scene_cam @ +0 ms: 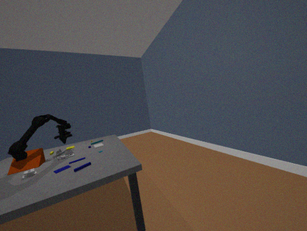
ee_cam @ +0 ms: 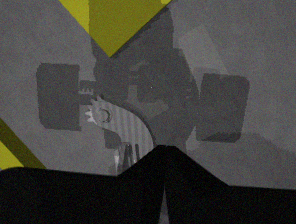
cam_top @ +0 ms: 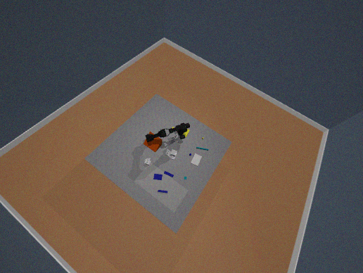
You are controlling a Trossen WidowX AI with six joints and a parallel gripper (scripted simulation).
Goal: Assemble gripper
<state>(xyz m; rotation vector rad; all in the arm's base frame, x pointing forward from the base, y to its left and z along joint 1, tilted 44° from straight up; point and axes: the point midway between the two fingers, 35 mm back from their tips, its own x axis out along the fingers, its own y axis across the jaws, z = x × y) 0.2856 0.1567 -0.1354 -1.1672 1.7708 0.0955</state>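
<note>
Showing grey tabletop point(cam_top: 119, 155) point(scene_cam: 113, 162) point(ee_cam: 270, 40), blue walls point(scene_cam: 226, 74), tan floor point(cam_top: 253, 197) point(scene_cam: 214, 184).

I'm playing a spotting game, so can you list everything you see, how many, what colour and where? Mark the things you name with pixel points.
Table point(cam_top: 116, 155) point(scene_cam: 104, 178): one, grey, under everything
Toothed jaw point(ee_cam: 131, 126): one, light grey, below the gripper
Dark blue bars and blocks: three, lying together on the table
Pale flat piece point(cam_top: 196, 160) point(scene_cam: 98, 145): one, whitish, near the teal stick
Teal stick point(cam_top: 202, 148) point(scene_cam: 97, 142): one, teal, near a table edge
Small whitish part point(cam_top: 148, 161) point(scene_cam: 29, 173): one, near the orange block
Yellow pieces: several, yellow, some partly hidden
Orange block point(cam_top: 155, 145) point(scene_cam: 34, 161): one, orange, at the arm's foot
Arm point(cam_top: 162, 133) point(scene_cam: 30, 132): one, black, over the table
Gripper point(ee_cam: 165, 154): one, black, shut
</note>
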